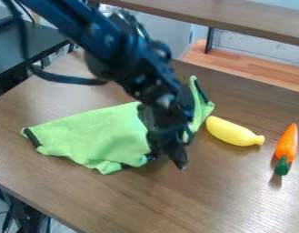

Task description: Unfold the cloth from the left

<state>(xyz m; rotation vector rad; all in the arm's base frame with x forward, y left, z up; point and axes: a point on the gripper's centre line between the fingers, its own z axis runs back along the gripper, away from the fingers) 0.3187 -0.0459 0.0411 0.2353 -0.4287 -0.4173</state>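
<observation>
green cloth (97, 134) lying rumpled on the table (236, 202), mid-surface, its left end toward the table's left edge. long axis runs from that dark-trimmed left end across to a raised fold (201, 103) at the right, nearer the far edge. black gripper (168, 159) hangs over the right part of the cloth, by the lower hem; contact uncertain. cannot tell whether the claw is open or closed, or whether it has hold of any fabric (the arm hides much of that spot). key relation: most of the cloth, left end included, lies to the left of the claw, well apart from it; only one arm, so no choice of side. working from the left probably calls for a leftward shift along that axis. yellow banana (230, 132) just right of the cloth, orange carrot (286, 145) beyond; a rightward sweep might nudge the banana.
</observation>
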